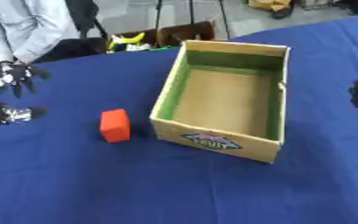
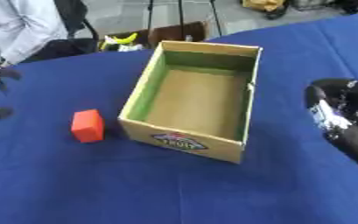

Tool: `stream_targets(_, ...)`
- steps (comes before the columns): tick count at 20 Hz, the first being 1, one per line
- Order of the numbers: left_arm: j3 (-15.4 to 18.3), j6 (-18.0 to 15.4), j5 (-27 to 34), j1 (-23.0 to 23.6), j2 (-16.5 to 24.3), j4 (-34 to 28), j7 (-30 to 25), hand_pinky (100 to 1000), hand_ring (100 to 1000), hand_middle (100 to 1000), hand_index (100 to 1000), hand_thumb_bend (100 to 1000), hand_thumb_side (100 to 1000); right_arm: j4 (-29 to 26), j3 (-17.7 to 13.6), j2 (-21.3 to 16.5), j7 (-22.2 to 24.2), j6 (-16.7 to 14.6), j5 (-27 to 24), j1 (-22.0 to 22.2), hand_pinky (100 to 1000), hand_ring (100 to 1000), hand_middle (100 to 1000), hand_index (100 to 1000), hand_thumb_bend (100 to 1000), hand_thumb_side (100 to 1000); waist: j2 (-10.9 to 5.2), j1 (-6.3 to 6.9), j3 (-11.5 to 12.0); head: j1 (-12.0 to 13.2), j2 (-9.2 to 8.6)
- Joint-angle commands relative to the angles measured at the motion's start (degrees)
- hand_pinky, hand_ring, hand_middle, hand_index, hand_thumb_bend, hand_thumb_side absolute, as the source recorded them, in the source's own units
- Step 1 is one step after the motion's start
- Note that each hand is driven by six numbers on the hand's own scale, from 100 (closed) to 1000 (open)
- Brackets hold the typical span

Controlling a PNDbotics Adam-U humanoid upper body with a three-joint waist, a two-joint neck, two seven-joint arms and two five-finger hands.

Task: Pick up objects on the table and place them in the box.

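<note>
We saw a table (image 1: 74,188) covered in blue cloth, with an open cardboard box (image 1: 212,141) standing a little right of centre. The box was upright, its opening facing up, with green along the upper inside walls and a plain brown floor. Nothing lay inside it. A printed label showed on its near outer wall.

Just left of the box, apart from it, an orange block (image 1: 115,125) stood on the cloth. It touched neither the box nor any hand.

Our left hand (image 1: 15,78) showed at the left edge, well away from the block on its far-left side. Its dark fingers (image 1: 17,90) were spread and pointing mostly sideways, relaxed, holding nothing. Below them, also at the left edge, the hand's black and silver thumb lay just over the cloth.

Our right hand (image 2: 336,113) came in from the right edge, best seen in the right eye view, as a blurred black and silver shape to the right of the box and apart from it. We could not tell whether its fingers were spread or curled, and we saw nothing in it.

Beyond the far edge of the table, a brown box with something yellow in it (image 1: 129,39) sat on the floor.
</note>
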Motion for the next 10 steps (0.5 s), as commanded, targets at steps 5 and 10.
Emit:
stream_targets(5, -2.4, -1.4, -9.7, -6.8, -1.9, 5.8, -2.1, 561, 703, 919, 1000, 748, 669, -0.4, 0.4, -0.7, 0.7, -0.3, -0.1, -0.7, 847, 795, 512, 709, 260, 480, -1.57, -0.18, -0.8, 1.5, 0.04)
stream_targets(10, -3.6, -1.1, -15.5, -8.9, -4.8, 7.6, -2.6, 583, 725, 945, 1000, 824, 665, -0.4, 0.5, -0.7, 0.9, -0.3, -0.1, -0.6, 848, 796, 511, 709, 259, 479, -1.41, -0.05, -1.0, 1.9, 0.12)
